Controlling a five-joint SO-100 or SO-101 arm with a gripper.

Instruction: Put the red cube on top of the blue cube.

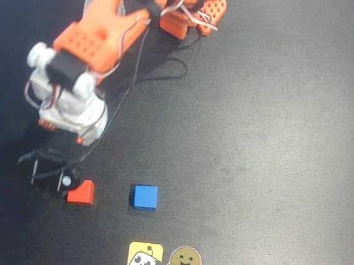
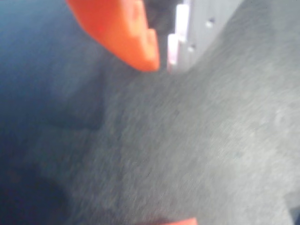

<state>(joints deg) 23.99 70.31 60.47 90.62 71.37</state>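
Looking down from the overhead view, you see the orange and white arm (image 1: 87,55) reaching from the top of the frame toward the lower left, its plastic shells blocky and ribbed, with thin cables looping off it. The dark gripper (image 1: 51,173) hangs low just left of the red cube (image 1: 81,193), and its black fingers read as spread apart, with nothing between them; one fingertip sits right at the cube's left edge, though you cannot tell from above whether it touches.

The red cube is a small matte block with plain faces, resting on the dark, felt-like table mat (image 1: 265,128). The blue cube (image 1: 144,197) is the same size and shape, lying on the mat to the right of the red one in this view, near it but clearly apart. Below the blue cube are two flat stickers, a yellow square one (image 1: 145,258) and a brownish rounded one (image 1: 184,263) with a smiling face.

In the wrist view, everything is blurred: you get a smooth orange finger (image 2: 123,29) at the top, a pale grey part (image 2: 197,28) beside it, the grainy grey mat, and a thin red sliver (image 2: 176,221) at the bottom edge, probably the red cube.
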